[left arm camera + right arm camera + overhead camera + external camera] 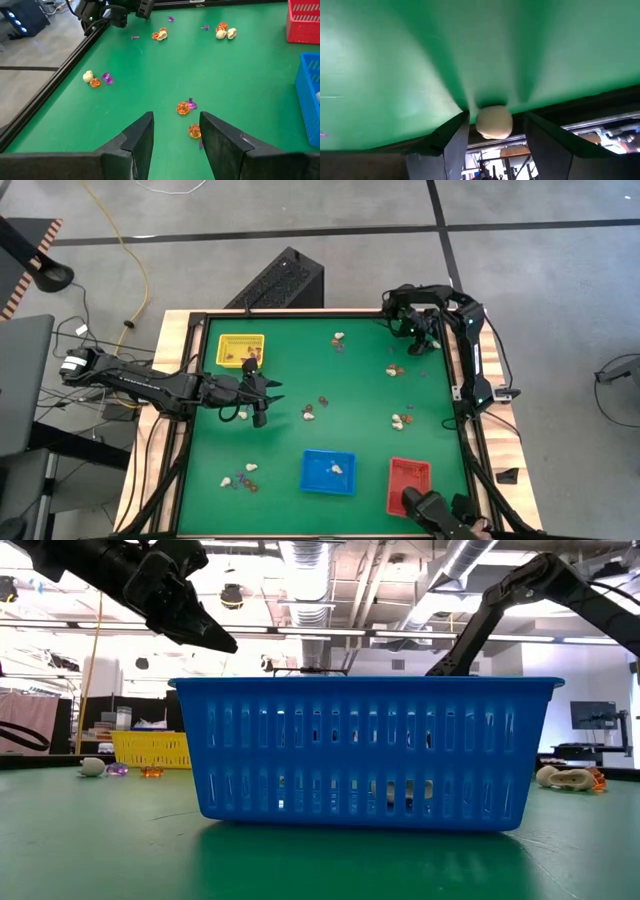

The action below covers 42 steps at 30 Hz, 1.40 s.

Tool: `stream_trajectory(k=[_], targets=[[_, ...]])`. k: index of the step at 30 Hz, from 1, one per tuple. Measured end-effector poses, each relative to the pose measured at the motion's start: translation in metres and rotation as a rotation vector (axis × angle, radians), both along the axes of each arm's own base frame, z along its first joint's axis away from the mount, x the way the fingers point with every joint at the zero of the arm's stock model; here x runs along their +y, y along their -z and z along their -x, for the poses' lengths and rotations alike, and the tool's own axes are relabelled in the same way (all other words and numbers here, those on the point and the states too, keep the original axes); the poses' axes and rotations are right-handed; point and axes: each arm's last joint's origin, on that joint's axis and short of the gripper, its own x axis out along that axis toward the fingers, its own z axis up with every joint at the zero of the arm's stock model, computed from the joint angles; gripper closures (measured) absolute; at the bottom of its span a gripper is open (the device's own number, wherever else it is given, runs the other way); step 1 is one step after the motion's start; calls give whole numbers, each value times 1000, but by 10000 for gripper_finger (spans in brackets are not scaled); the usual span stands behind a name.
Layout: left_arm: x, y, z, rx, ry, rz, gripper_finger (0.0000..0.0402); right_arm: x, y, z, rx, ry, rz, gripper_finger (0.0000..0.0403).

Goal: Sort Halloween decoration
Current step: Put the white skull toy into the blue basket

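Halloween decoration [401, 421] is barely sorted from above: a few trinkets lie in the yellow tray and blue tray, while most remain scattered in small clusters across the green table [300, 370]. Past the left gripper [175, 131], jaws apart and empty, orange and purple pieces lie loose on the mat just ahead. By its own wrist camera, the right gripper [494, 122] has a cream trinket [494, 121] between its fingers at the table's far right corner, so I judge nearly all the sorting is left.
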Motion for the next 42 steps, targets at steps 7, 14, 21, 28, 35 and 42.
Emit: stream_trajectory(k=[7, 14, 21, 28, 35, 42], targets=[[0, 0, 0, -1, -4, -1, 252, -1, 0, 1, -18, -12, -29, 196], [0, 0, 0, 2, -6, -3, 252, 0, 0, 1, -36, -7, -50, 252], [0, 0, 0, 3, -7, -3, 252, 1, -1, 1, -24, -5, -61, 275], [0, 0, 0, 4, -7, -4, 253, 8, -15, -9, -30, -43, -48, 270], [0, 0, 0, 2, -5, -11, 252, 27, -62, -43, -199, -49, 11, 270], [0, 0, 0, 1, -4, -10, 252, 88, -120, -89, -529, -61, 14, 270]])
